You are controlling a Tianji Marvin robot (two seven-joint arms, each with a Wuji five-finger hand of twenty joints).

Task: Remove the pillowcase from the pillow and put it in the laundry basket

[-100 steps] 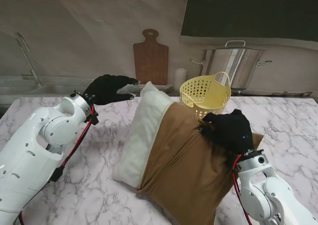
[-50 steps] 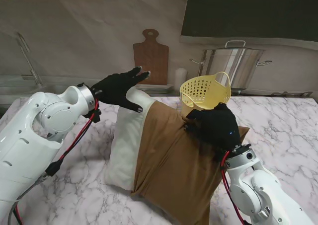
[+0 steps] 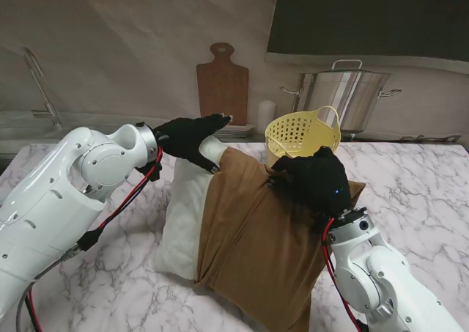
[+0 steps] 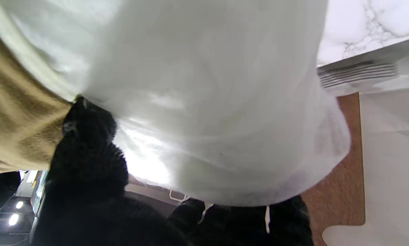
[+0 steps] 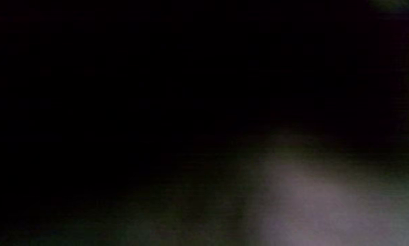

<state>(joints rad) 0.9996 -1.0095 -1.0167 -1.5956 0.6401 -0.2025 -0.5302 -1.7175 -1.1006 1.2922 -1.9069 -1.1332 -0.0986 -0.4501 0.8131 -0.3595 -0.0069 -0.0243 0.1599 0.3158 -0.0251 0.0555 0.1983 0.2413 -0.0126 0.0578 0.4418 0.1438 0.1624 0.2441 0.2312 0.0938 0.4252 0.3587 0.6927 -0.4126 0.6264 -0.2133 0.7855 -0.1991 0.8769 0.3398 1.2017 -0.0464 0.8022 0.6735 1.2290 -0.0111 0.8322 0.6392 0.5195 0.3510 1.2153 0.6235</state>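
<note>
My left hand (image 3: 192, 138) rests on the far white end of the pillow (image 3: 183, 204), fingers spread over that bare corner. My right hand (image 3: 314, 182) clutches the bunched brown pillowcase (image 3: 256, 251) at the middle of its far edge, just beside the yellow laundry basket (image 3: 302, 135).

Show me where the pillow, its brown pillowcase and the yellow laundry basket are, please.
pillow (image 3: 183, 207): stand view, on its bare white side left of the cover.
pillowcase (image 3: 253, 244): stand view, on the middle of the brown cloth.
laundry basket (image 3: 297, 134): stand view, on its perforated inner wall.
</note>
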